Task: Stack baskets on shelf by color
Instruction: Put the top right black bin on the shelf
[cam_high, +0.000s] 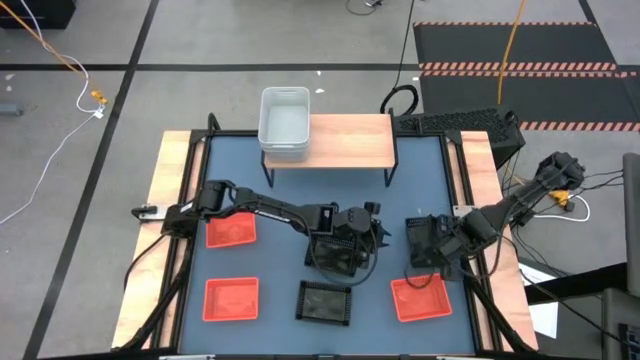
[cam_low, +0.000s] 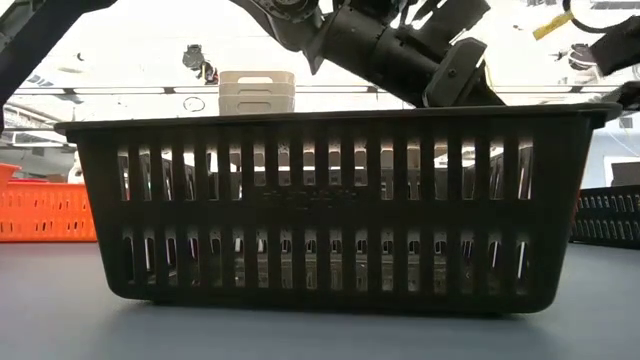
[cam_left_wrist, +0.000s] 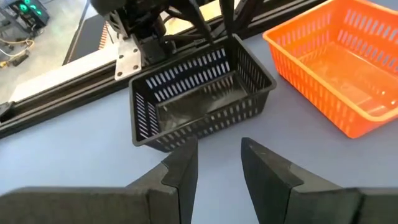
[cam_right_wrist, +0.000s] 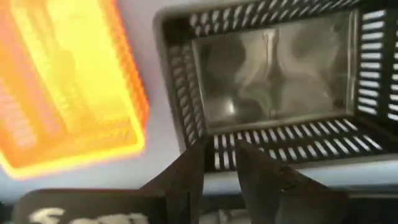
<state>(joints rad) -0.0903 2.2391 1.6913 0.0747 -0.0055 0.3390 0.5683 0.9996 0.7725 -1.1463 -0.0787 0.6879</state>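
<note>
A stack of white baskets (cam_high: 285, 122) stands on the left end of the wooden shelf (cam_high: 345, 140). Three red baskets (cam_high: 231, 230) (cam_high: 231, 298) (cam_high: 420, 298) and three black baskets (cam_high: 335, 250) (cam_high: 325, 302) (cam_high: 423, 240) sit on the blue table. My right gripper (cam_right_wrist: 219, 163) is at the right-hand black basket (cam_left_wrist: 199, 99), not yet shut on its wall. My left gripper (cam_left_wrist: 214, 165) is open and hovers over bare table between the two upper black baskets, pointing at the right-hand one and holding nothing. My right gripper is above the black basket's long wall on the table's right side (cam_right_wrist: 224, 155). The fingers (cam_left_wrist: 205, 31) point almost straight down. The basket looks upright with its bottom on the table.
One black basket (cam_low: 330, 210) stands close in front of the low camera, hiding much of the table behind it. The shelf's middle and right parts (cam_high: 360, 140) are bare wood. A red basket (cam_left_wrist: 348, 68) lies just on the near side of the right-hand black one.
</note>
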